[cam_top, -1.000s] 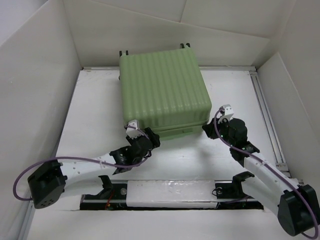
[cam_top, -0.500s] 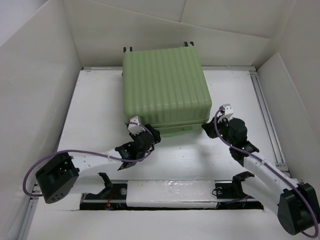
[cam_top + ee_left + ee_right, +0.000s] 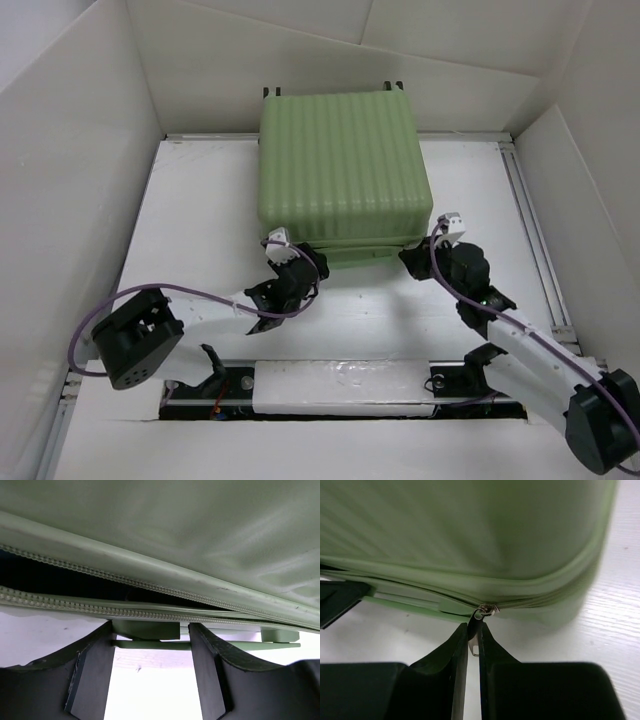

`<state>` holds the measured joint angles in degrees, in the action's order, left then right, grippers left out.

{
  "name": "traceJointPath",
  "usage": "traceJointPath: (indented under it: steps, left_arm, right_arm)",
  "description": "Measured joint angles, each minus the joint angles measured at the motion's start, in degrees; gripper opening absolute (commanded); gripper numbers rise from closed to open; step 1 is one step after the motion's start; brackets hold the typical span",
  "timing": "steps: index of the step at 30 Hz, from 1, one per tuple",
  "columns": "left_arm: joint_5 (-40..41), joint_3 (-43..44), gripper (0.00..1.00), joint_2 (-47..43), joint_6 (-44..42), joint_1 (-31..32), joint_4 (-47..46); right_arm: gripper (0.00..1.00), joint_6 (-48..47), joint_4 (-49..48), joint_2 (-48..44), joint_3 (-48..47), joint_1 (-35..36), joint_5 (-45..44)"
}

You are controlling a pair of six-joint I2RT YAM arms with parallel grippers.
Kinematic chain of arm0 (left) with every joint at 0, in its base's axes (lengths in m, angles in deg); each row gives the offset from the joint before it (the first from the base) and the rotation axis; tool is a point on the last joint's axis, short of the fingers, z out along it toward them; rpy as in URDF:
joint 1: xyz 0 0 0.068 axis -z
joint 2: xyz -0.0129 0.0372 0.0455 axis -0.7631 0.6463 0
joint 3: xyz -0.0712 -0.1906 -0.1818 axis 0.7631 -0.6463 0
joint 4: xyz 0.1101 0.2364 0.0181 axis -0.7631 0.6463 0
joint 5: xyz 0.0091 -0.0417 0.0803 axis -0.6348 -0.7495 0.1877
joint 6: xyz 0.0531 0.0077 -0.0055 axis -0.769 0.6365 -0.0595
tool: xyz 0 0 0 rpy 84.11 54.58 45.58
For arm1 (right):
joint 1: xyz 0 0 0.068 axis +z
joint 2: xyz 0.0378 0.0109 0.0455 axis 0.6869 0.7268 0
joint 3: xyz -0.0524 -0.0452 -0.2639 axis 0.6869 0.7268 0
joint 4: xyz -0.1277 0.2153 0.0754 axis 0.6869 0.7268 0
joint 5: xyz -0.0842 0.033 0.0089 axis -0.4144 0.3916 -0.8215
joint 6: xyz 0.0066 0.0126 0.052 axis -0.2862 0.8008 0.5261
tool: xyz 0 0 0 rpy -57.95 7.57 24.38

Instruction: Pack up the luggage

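The luggage [image 3: 340, 170] lies flat in the middle of the table, a pale green ribbed shell with its wheels toward the back wall. Its lid sits just off the base, leaving a dark gap [image 3: 45, 575] between the two zip rows. My left gripper [image 3: 302, 262] is at the near left corner. In the left wrist view my left gripper [image 3: 151, 626] stands open, astride the green handle mount [image 3: 145, 630]. My right gripper [image 3: 408, 258] is at the near right corner. In the right wrist view my right gripper [image 3: 474, 627] is shut on the metal zipper pull [image 3: 476, 642].
White walls [image 3: 80, 150] close in the table on the left, back and right. A metal rail [image 3: 532, 220] runs along the right side. The arms' base bar [image 3: 340, 385] lies across the near edge.
The luggage has slid right and a little toward the back wall. My left arm followed it and its jaws narrowed. My right gripper closed on the zipper pull.
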<state>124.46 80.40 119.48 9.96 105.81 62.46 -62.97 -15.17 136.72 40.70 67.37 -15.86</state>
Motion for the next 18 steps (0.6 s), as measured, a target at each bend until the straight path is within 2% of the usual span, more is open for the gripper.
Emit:
traceJointPath:
  steps: [6, 12, 18]
  left_arm:
    - [2.0, 0.3, 0.00, 2.3, -0.3, 2.1, -3.0]
    - [2.4, 0.5, 0.00, 3.0, -0.2, 3.9, -4.3]
    - [-3.2, -3.1, 0.00, -2.2, 1.2, 4.9, -4.6]
  right_arm:
    - [0.00, 5.0, -6.5, 5.4, 0.0, 11.3, -8.5]
    - [0.00, 7.4, -10.0, 18.6, -7.6, 24.0, -15.3]
    - [0.00, 7.3, -10.4, 27.0, -14.4, 31.8, -17.7]
